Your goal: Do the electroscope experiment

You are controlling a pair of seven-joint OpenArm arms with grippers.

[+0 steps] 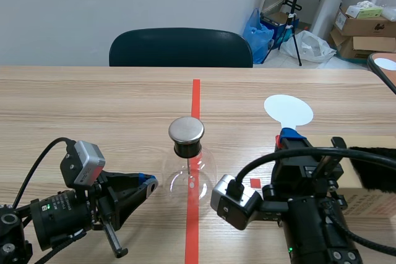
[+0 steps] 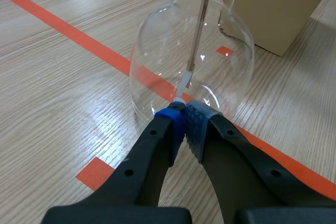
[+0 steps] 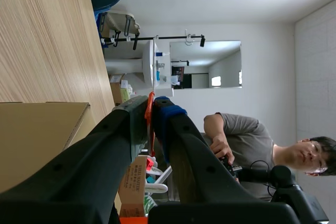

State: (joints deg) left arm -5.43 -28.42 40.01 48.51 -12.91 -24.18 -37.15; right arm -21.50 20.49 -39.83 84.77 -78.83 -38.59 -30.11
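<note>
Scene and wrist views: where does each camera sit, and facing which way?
Scene view: between the arms, facing across the table at the flask; both arms show, right fingers shut on a white disc.
Left wrist view: on the left arm, looking down past the shut left fingers at the flask.
Right wrist view: on the right arm, rolled sideways, past its fingers toward a box and a person.
Shared: flask, scene and left wrist.

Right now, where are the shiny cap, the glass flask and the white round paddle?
shiny cap (image 1: pixel 186 129): scene view, middle of its flat metal top.
glass flask (image 2: pixel 160 45): left wrist view, on its clear rounded wall.
white round paddle (image 1: pixel 288 110): scene view, centre of its disc.
</note>
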